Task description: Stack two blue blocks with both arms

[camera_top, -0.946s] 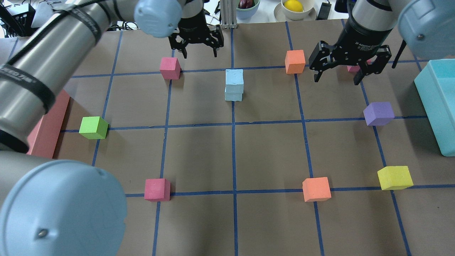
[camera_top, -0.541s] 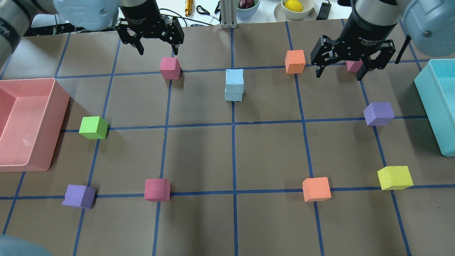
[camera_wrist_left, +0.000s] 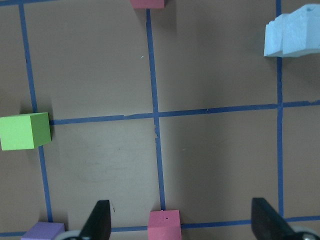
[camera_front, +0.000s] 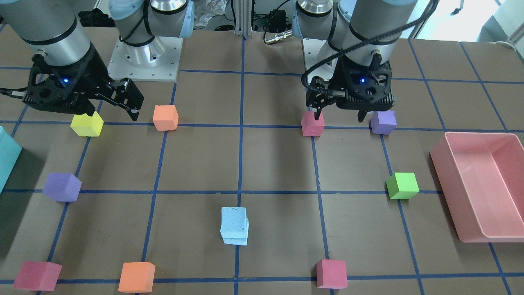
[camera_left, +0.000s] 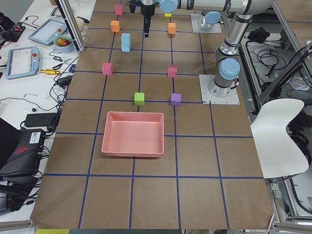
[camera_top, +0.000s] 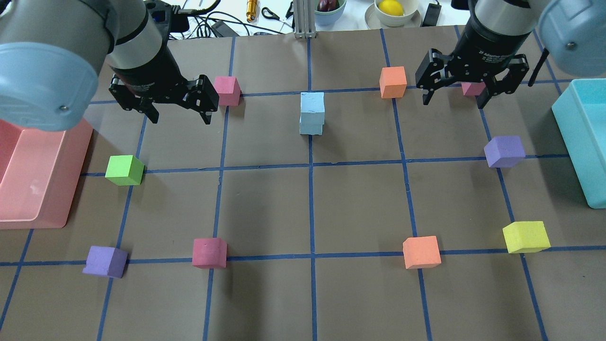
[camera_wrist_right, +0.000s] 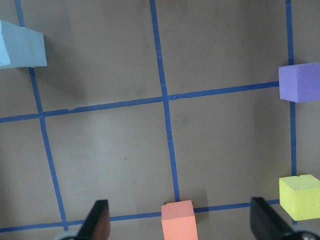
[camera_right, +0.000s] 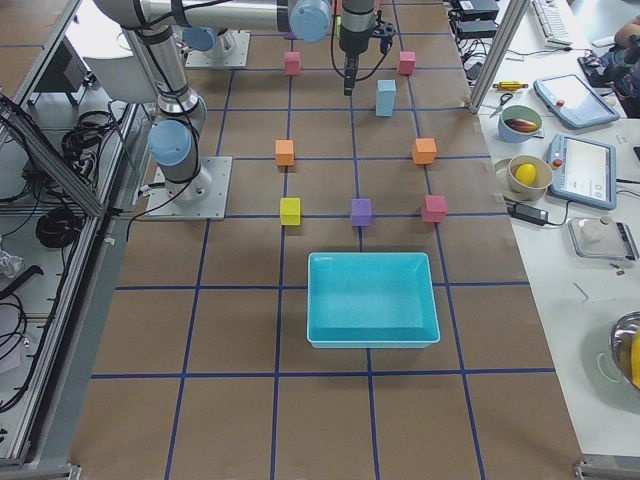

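Observation:
The two pale blue blocks (camera_top: 312, 113) stand stacked, one on the other, on a blue tape line in the far middle of the table. The stack also shows in the front-facing view (camera_front: 234, 225) and at the edge of both wrist views (camera_wrist_left: 292, 32) (camera_wrist_right: 20, 45). My left gripper (camera_top: 180, 118) is open and empty, hovering well to the left of the stack, also seen from the front (camera_front: 338, 118). My right gripper (camera_top: 453, 102) is open and empty, well to the right of the stack, near an orange cube (camera_top: 393, 82).
A pink bin (camera_top: 71, 180) stands at the left edge and a teal bin (camera_top: 580, 137) at the right edge. Loose cubes lie around: pink (camera_top: 227, 90), green (camera_top: 124, 170), purple (camera_top: 504, 151), yellow (camera_top: 525, 236), orange (camera_top: 421, 252), pink (camera_top: 209, 252), purple (camera_top: 105, 261).
My left gripper has moved left from the far edge near the stack, then towards the robot, uncovering the pink bin. The right gripper has barely shifted. The stack has not moved.

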### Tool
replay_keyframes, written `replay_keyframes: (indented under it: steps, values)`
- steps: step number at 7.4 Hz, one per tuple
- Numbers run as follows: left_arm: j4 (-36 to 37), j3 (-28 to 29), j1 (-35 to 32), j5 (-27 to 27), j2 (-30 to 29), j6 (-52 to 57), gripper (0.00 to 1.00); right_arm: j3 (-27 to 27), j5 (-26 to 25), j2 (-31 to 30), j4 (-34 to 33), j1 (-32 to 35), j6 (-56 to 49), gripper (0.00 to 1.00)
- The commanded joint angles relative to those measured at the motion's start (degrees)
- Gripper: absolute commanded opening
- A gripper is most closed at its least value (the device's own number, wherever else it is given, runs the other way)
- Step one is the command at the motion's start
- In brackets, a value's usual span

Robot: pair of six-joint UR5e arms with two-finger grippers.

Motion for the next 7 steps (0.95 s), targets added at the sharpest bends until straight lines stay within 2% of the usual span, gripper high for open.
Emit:
replay_keyframes:
  steps: [1, 2, 3, 4, 7]
  values:
    - [0.25, -0.38, 0.88, -0.54, 0.02, -0.19, 1.0, 0.05, 0.62, -0.59, 0.0, 0.22, -0.03, 1.0]
    - [0.51, -0.03, 1.58, -0.72, -0.08, -0.11, 1.0, -0.21, 0.8, -0.51, 0.0, 0.22, -0.03, 1.0]
    - [0.51, 1.63, 4.98, -1.07, 0.1, 0.85, 1.0, -0.22, 0.8, -0.6, 0.0, 0.22, -0.03, 1.0]
    - [0.42, 3.47, 7.19, -3.16, -0.77, 0.77, 1.0, 0.05, 0.71, -0.6, 0.0, 0.22, -0.03, 1.0]
    - [0.68, 5.42, 1.34, 1.19, -2.62, 0.16, 1.0, 0.49, 0.01, -0.95, 0.0, 0.22, -0.55, 1.0]
